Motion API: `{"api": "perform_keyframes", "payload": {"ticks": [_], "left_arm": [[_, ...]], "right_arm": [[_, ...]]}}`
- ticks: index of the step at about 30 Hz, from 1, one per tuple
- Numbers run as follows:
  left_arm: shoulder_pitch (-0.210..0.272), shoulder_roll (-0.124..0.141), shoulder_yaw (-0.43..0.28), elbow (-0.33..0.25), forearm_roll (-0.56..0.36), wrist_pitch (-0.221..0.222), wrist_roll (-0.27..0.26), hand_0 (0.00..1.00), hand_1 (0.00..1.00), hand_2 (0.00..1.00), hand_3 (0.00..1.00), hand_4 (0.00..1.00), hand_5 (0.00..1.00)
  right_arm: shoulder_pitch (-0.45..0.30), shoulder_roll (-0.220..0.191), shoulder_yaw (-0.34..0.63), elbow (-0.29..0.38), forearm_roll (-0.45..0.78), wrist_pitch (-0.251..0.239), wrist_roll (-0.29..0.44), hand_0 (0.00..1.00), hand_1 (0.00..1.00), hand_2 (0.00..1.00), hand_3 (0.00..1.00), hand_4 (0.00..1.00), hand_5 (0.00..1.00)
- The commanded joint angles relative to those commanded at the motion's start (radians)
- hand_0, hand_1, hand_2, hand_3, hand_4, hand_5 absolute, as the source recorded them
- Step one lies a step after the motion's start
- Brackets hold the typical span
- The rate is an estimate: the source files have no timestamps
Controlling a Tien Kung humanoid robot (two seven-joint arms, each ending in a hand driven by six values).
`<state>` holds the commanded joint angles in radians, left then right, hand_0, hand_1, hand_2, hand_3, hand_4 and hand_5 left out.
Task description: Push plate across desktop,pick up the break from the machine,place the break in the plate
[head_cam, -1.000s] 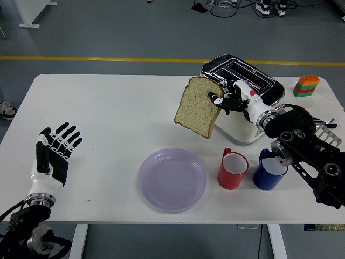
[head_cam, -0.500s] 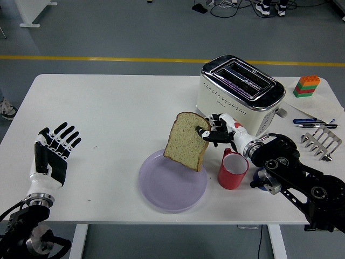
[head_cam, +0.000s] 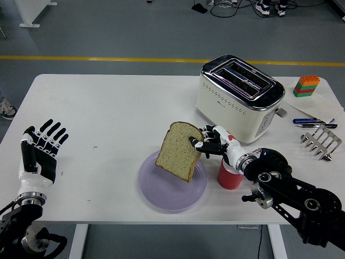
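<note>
right hand [head_cam: 211,144] gripping bread slice [head_cam: 178,150] tilted over purple plate [head_cam: 172,190] | left hand [head_cam: 39,152] hovering with fingers spread at left edge | toaster [head_cam: 240,97] standing behind

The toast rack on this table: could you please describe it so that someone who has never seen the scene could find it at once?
Start at the cream toaster at the table's far right. To its right, near the table's right edge, just nearer than the pens, lies the toast rack. It is the only bare silver metal piece with a row of upright prongs, unlike the coloured block stack farther back.
</note>
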<state>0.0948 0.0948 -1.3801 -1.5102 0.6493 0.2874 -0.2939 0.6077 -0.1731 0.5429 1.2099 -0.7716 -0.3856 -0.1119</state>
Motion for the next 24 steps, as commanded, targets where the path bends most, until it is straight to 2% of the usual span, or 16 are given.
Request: {"api": "perform_keyframes", "payload": {"ticks": [7, 11, 18, 19, 20, 24], "left_arm": [[0.004, -0.004, -0.035, -0.003, 0.006, -0.001, 0.003, 0.729, 0.696, 0.683, 0.661, 0.463, 0.998], [0.007, -0.005, -0.048, -0.004, 0.009, -0.002, 0.005, 0.729, 0.696, 0.684, 0.66, 0.462, 0.998], [0.009, -0.006, -0.053, -0.005, 0.013, -0.003, 0.008, 0.729, 0.696, 0.685, 0.66, 0.462, 0.998], [0.009, -0.006, -0.053, -0.005, 0.013, -0.003, 0.008, 0.729, 0.696, 0.685, 0.66, 0.462, 0.998], [0.01, -0.006, -0.054, -0.004, 0.013, -0.003, 0.008, 0.729, 0.696, 0.684, 0.659, 0.461, 0.998], [0.009, -0.006, -0.055, -0.005, 0.014, -0.003, 0.008, 0.729, 0.696, 0.684, 0.659, 0.461, 0.998]], "right_arm": [[-0.003, 0.018, -0.043, -0.013, 0.041, -0.005, 0.061, 0.145, 0.231, 0.345, 0.45, 0.431, 0.002], [-0.006, 0.025, -0.079, -0.028, 0.079, 0.0, 0.126, 0.155, 0.234, 0.346, 0.452, 0.427, 0.002], [-0.013, 0.023, -0.128, -0.069, 0.138, 0.052, 0.283, 0.177, 0.252, 0.352, 0.456, 0.427, 0.002], [-0.013, 0.022, -0.13, -0.07, 0.14, 0.053, 0.29, 0.177, 0.252, 0.352, 0.456, 0.427, 0.002], [-0.012, 0.021, -0.136, -0.076, 0.144, 0.061, 0.303, 0.244, 0.289, 0.367, 0.468, 0.408, 0.002], [-0.008, 0.016, -0.165, -0.096, 0.132, 0.093, 0.334, 0.244, 0.289, 0.367, 0.468, 0.408, 0.002]]}}
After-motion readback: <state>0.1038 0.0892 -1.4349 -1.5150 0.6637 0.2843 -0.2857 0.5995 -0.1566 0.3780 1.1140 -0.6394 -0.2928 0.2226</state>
